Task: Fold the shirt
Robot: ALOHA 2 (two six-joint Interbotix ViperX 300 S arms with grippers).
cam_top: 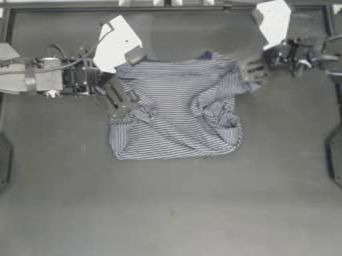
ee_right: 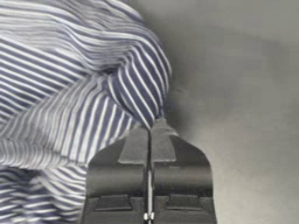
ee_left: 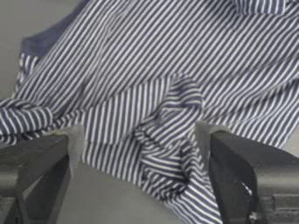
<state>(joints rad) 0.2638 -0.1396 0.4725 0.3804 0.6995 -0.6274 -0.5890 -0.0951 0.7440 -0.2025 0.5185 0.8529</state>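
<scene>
The striped navy-and-white shirt lies rumpled on the table's back half, its right side bunched into folds. My left gripper sits at the shirt's left edge. In the left wrist view it is open wide, with a twisted ridge of shirt lying between the jaws; a navy collar strip shows farther off. My right gripper is at the shirt's upper right corner. In the right wrist view it is shut, its tips pinching a fold of the shirt.
The dark table stretches wide in front of the shirt. A rail runs along the back edge. Dark fixtures sit at the left edge and the right edge.
</scene>
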